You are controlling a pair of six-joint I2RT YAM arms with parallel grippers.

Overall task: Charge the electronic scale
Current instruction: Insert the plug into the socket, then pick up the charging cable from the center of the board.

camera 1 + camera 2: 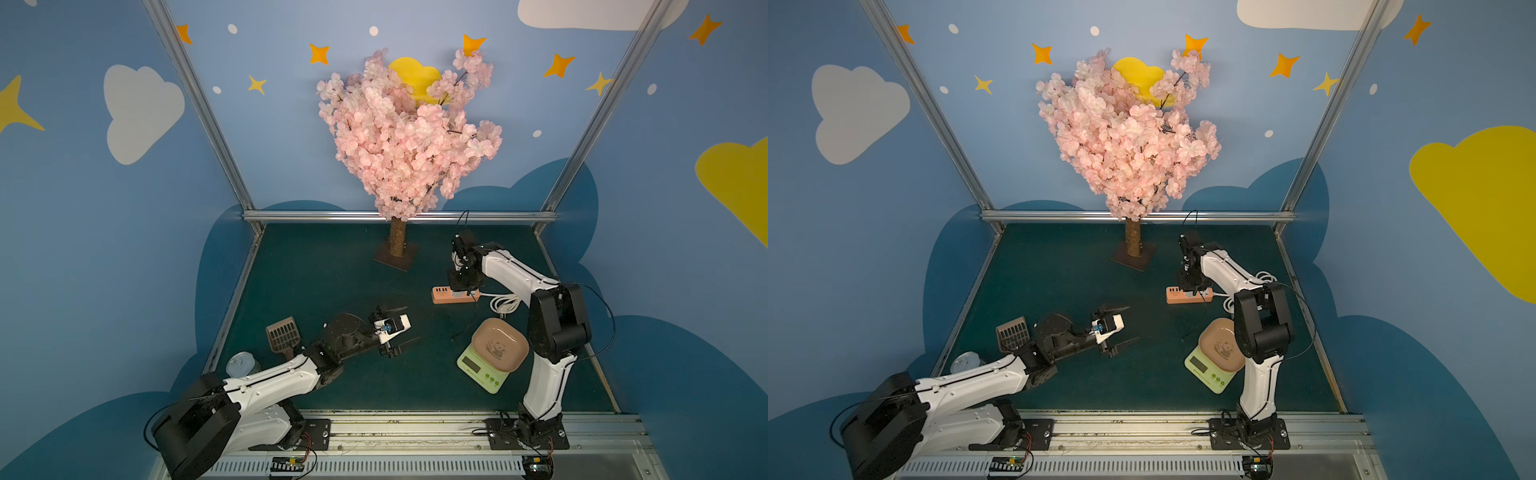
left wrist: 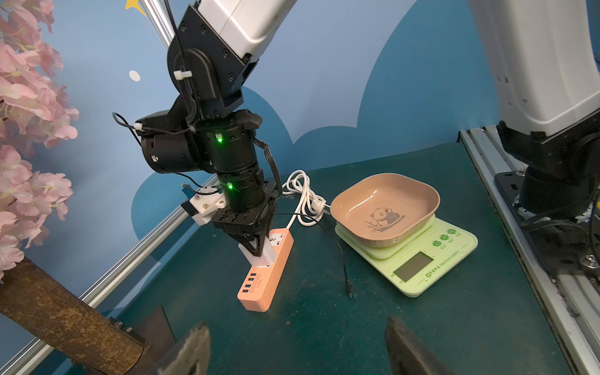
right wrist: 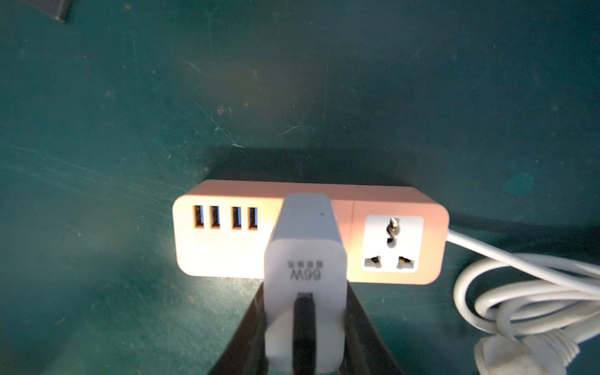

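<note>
Electronic scale [image 1: 486,376] sits on the tabletop [image 1: 332,282] beside the right arm [image 1: 548,332]. Its display edge faces the near tabletop edge, and its tray [image 1: 498,345] is at the far end. Note the right tool [image 3: 305,302] clamped on the white charger [image 3: 305,233], which stands on the power strip [image 3: 357,198]. Your left tool [image 1: 411,324] hangs spread wide, empty.

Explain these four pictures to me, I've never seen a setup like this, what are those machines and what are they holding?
Two robot arms work over a green table. Two pictures look down from above; the other two come from cameras on each arm's wrist. The right end effector grips a white charger at an orange power strip; its black cable ends loose on the table beside the green scale. The left end effector is open and empty. A pink tree, a scoop and a can also stand there.
</note>
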